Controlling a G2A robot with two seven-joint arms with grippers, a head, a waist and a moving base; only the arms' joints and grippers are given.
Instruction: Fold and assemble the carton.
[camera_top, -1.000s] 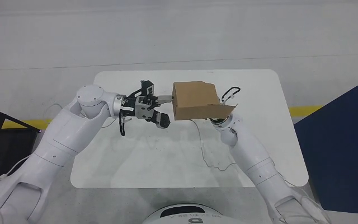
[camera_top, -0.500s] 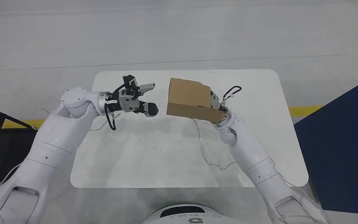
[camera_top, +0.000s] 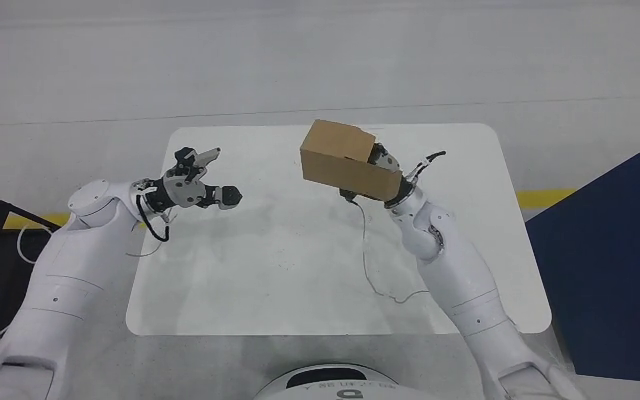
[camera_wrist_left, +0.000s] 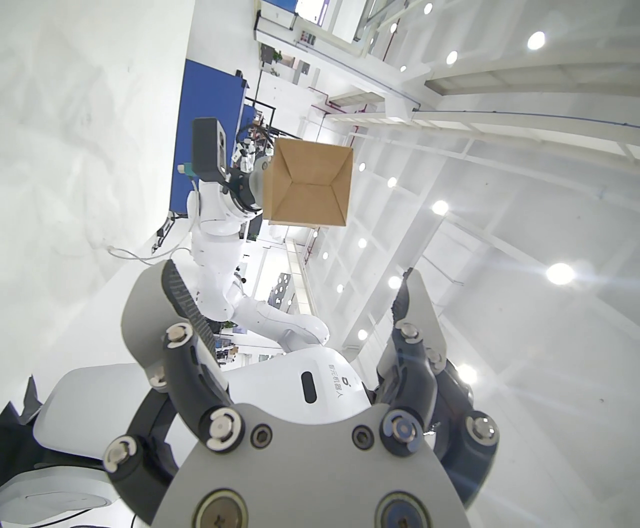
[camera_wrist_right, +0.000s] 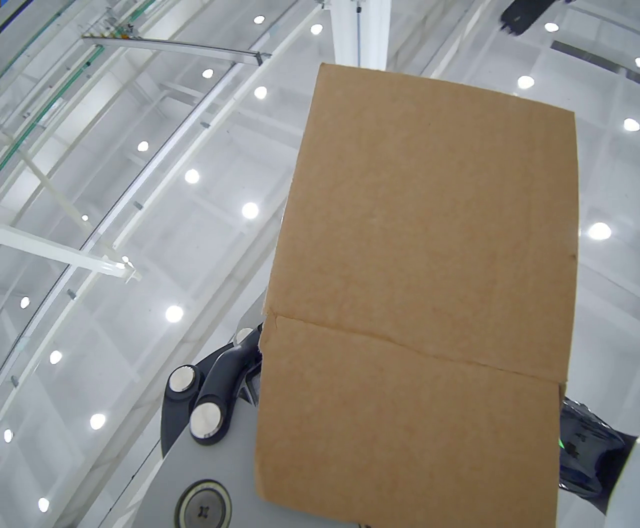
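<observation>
Change: My left gripper (camera_top: 221, 175) has pulled back leftward from the carton (camera_top: 343, 158). The right arm has swung the carton farther off and tilted it.
Left gripper: spread, empty.
Right gripper (camera_top: 384, 162): pinching a carton wall, holding it aloft over the worktop's (camera_top: 300, 300) far side.
Handling: I judge the board light and easily creased; take it at the flap edges.
Surroundings: white worktop, loose cable (camera_top: 364, 250), bright hall.

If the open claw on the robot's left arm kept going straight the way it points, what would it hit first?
Most likely the brown cardboard carton, held aloft by the right arm: it sits ahead of the left gripper, open end facing it. Nothing lies between, though depth is uncertain.
</observation>
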